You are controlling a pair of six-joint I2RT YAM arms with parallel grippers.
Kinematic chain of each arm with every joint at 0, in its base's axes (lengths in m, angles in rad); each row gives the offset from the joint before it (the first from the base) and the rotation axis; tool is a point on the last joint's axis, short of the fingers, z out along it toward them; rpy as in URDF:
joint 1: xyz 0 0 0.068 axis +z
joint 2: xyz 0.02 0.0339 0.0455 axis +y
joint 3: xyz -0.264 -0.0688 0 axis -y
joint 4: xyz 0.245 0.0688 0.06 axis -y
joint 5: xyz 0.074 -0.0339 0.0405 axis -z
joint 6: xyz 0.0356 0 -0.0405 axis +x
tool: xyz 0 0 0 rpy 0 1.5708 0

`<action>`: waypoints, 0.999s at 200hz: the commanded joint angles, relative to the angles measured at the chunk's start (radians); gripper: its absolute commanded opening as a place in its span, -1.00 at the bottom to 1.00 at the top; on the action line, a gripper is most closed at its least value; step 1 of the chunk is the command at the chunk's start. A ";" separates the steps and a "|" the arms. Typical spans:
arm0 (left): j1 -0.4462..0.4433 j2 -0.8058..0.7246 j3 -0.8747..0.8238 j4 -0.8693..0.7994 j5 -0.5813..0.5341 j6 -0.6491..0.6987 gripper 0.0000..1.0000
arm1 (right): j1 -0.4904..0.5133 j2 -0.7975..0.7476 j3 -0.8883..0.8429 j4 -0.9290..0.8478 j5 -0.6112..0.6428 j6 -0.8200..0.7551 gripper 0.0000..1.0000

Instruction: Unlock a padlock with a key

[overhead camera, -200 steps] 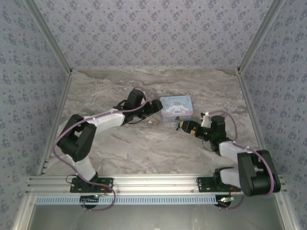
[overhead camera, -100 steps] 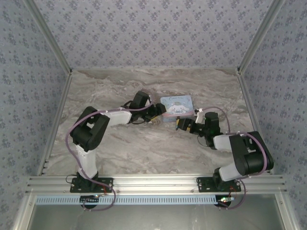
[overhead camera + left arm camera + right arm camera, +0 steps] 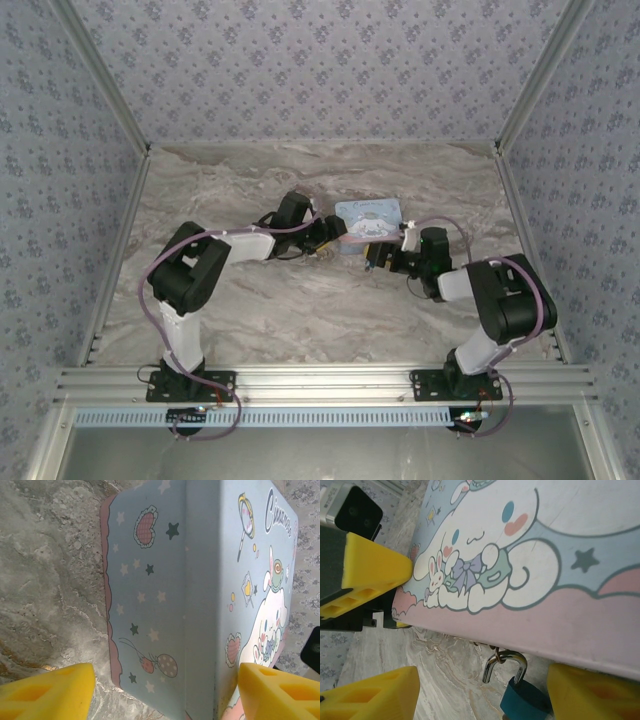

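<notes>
The teal-blue padlock (image 3: 522,701) hangs by its silvery shackle (image 3: 506,664) from the ring under the front edge of the pale blue cartoon tin (image 3: 530,545). One leg of the shackle stands free of the body. My right gripper (image 3: 482,695) is open, with the padlock between its yellow fingers and close to the right one. My left gripper (image 3: 162,695) is open and straddles the tin's (image 3: 165,590) left end, with a gap at its left finger (image 3: 50,692). The key is hidden.
The tin (image 3: 372,215) sits mid-table on the marble top (image 3: 300,310), with the left gripper (image 3: 338,237) at its left end and the right gripper (image 3: 376,258) at its front. Patterned walls and metal rails (image 3: 120,260) bound the table.
The right arm has folded and pushed its gripper closer to the tin's front edge. The left arm's elbow has drawn in while its gripper stayed at the tin's left end.
</notes>
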 commanded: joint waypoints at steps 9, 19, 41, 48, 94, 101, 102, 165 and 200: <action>-0.008 -0.003 -0.017 -0.011 -0.002 -0.002 0.48 | 0.013 0.045 0.022 0.055 -0.017 -0.007 0.36; -0.008 -0.003 -0.018 -0.011 -0.004 -0.002 0.47 | 0.014 0.056 0.024 0.066 -0.019 -0.001 0.35; -0.008 -0.002 -0.019 -0.009 -0.003 -0.004 0.47 | 0.016 0.073 0.024 0.085 -0.021 0.007 0.33; -0.007 -0.003 -0.020 -0.010 -0.003 -0.004 0.47 | 0.016 0.076 0.026 0.086 -0.023 0.007 0.31; -0.007 -0.004 -0.019 -0.008 -0.005 -0.005 0.47 | 0.016 0.086 0.026 0.109 -0.034 0.008 0.17; -0.008 -0.004 -0.019 -0.008 -0.005 -0.005 0.47 | 0.016 0.085 0.025 0.112 -0.035 0.008 0.14; -0.008 -0.004 -0.019 -0.008 -0.006 -0.005 0.47 | 0.016 0.086 0.023 0.113 -0.035 0.008 0.13; -0.008 -0.019 -0.023 -0.012 -0.006 -0.006 0.46 | 0.010 0.099 0.014 0.143 -0.038 0.016 -0.07; -0.008 -0.021 -0.024 -0.010 -0.008 -0.005 0.46 | 0.008 0.105 0.011 0.151 -0.043 0.019 -0.17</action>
